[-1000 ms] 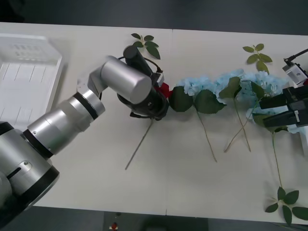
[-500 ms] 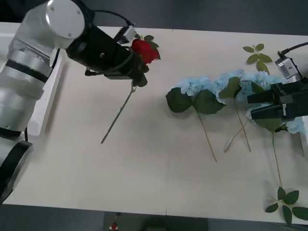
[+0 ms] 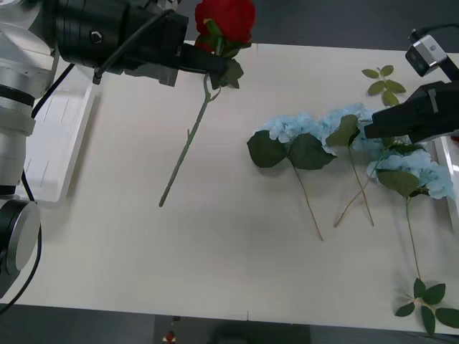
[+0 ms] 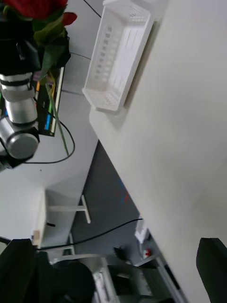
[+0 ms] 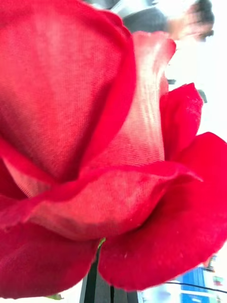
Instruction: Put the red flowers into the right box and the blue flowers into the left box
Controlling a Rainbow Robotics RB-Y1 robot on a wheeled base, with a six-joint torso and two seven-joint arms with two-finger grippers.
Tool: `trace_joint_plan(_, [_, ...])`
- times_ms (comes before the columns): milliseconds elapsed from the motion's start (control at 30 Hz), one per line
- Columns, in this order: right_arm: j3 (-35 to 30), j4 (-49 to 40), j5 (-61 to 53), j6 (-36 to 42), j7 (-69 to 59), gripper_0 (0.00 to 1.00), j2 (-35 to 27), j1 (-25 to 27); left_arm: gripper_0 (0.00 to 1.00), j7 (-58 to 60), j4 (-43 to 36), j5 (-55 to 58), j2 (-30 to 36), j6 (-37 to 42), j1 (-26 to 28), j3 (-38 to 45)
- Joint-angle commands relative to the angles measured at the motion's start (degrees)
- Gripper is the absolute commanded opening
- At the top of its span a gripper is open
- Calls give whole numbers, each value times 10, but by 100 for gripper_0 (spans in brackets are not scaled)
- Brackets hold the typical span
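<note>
Pinching 1 red rose (image 3: 225, 20) below its bloom, the left end effector (image 3: 208, 63) hangs its stem toward the desk (image 3: 237, 251), far left of the right box (image 3: 446, 154).

Even, bright overhead light gives soft shadows on the desk (image 3: 237, 258); the close-up rose (image 5: 94, 142) is mostly sharp.

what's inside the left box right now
Nothing shows in the part of the left box in the front view. The left gripper, holding a red rose, and its arm cover the rest.
</note>
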Motion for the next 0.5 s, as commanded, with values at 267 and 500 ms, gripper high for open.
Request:
trace_joint_plan(267, [-24, -114, 32, -62, -220, 100, -13, -16, 0, -88, -18, 156, -20, -157, 36, -83])
trace_joint_plan(500, [-24, -176, 36, -137, -323, 100, 4, -16, 0, -157, -18, 156, -42, -239, 50, -119])
